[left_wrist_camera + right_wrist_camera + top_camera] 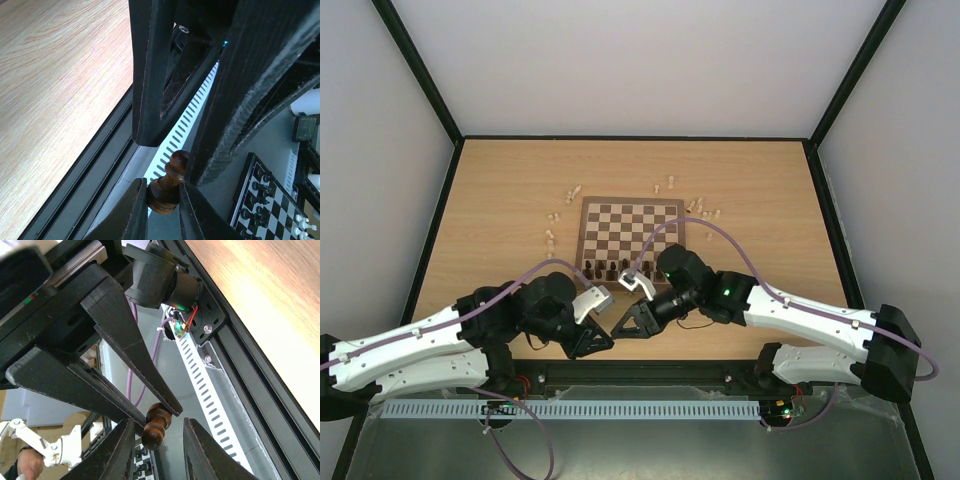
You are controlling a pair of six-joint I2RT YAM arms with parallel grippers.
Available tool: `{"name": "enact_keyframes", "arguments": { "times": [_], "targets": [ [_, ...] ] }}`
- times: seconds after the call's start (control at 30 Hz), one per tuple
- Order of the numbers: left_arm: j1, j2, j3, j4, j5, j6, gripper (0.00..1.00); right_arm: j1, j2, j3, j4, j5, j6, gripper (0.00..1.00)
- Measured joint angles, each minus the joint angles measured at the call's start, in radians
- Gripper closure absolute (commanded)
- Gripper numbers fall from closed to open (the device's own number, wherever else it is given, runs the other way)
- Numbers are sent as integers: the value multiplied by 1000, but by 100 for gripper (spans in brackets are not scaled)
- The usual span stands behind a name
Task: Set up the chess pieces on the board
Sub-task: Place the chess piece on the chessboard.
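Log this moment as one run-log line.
phase: handover | left jaws: shut on dark pawn | right jaws: open around pawn | board: dark pieces on near row | pale pieces: loose beside board

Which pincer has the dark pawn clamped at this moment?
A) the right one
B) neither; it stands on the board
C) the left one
C: the left pincer is shut on the dark pawn at its base, while the right pincer flanks it with gaps showing either side.
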Motion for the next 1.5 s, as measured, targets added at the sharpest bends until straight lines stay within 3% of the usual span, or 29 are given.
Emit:
{"name": "enact_keyframes", "arguments": {
  "times": [0.47,1.0,1.27,1.5],
  "targets": [
    [0,10,0,-2,-8,8,86,1,13,-15,18,-8,-2,78],
    [0,34,0,-10,-24,16,82,13,34,-16,23,-5,-9,91],
    [0,36,0,-11,-49,20,76,13,31,-15,16,32,-9,94],
    [0,35,0,-8,-67,26,60,8,23,-14,-11,86,-9,95]
  ]
}}
